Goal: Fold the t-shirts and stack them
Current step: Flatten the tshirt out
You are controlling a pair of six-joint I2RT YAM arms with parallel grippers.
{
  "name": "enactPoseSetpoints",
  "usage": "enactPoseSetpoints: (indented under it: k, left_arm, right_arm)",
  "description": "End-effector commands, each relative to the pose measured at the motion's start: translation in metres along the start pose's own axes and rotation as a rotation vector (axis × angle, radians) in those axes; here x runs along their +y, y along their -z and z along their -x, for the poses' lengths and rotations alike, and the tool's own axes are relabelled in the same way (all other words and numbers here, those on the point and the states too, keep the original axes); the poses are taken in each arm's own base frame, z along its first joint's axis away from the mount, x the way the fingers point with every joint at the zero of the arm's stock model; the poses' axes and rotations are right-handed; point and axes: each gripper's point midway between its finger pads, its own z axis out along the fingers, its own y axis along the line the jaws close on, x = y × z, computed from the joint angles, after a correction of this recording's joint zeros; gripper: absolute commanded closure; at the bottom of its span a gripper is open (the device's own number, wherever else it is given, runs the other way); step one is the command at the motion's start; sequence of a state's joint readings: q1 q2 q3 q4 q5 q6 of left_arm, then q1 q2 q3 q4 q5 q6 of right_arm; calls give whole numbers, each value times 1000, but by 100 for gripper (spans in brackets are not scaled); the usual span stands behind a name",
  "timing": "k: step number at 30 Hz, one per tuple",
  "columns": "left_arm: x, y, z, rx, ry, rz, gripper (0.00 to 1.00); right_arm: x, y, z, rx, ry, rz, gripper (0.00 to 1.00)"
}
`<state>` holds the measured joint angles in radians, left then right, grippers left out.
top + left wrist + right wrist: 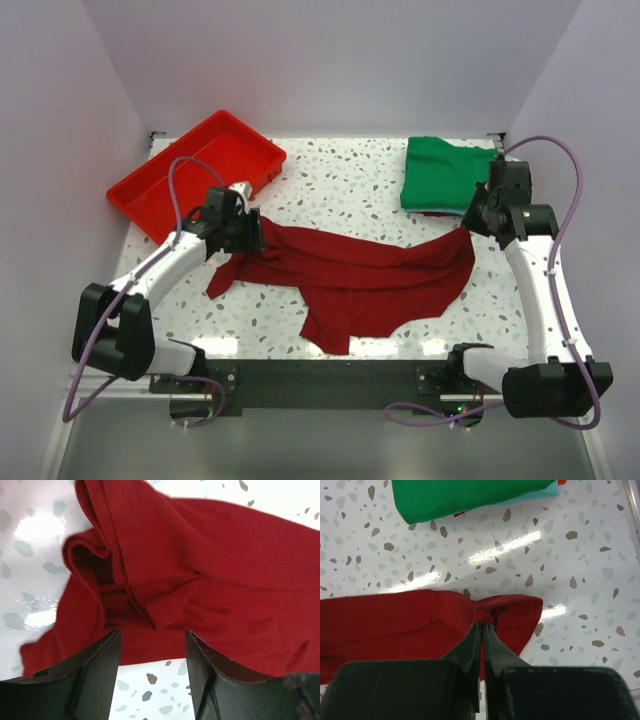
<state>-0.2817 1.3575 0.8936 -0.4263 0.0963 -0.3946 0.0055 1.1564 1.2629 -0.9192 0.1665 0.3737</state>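
**A:** Where's the shirt?

**B:** The maroon shirt (370,270) lies rumpled across the middle of the table (340,180), running from my left gripper (152,640) to my right gripper (483,627). The green shirt (445,172) sits folded at the far right, well apart from the tray (150,190) at the far left.

**A:** What are you holding?

**B:** My right jaws are pressed together on a bunched bit of cloth at the shirt's right end. My left jaws stand spread. A creased, doubled-over seam lies just ahead of them, with nothing between them.

**A:** How do you do this step well?

**B:** As I judge it, I'm flattening the shirt before folding. The left should close on a single hem edge, not that doubled clump. Then both should draw apart evenly and low, so the right pinch doesn't slip and the cloth stays off the green shirt.
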Motion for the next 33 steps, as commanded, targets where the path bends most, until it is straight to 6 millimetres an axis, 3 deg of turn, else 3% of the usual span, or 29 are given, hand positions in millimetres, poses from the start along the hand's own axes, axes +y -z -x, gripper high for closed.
enactPoseSetpoints:
  k: [1,7,16,33]
  left_arm:
    - [-19,-10,3,-8,60,-106,42]
    - [-20,-31,-4,69,71,-110,42]
    - [-21,-38,-12,111,68,-99,43]
    - [-25,-49,-21,139,74,-88,62]
  right_arm:
    - [12,4,13,-48,-35,58,100]
    - [15,1,11,-37,-43,76,100]
    - [15,0,10,-34,-40,73,100]
    - [19,-2,9,-20,-37,92,100]
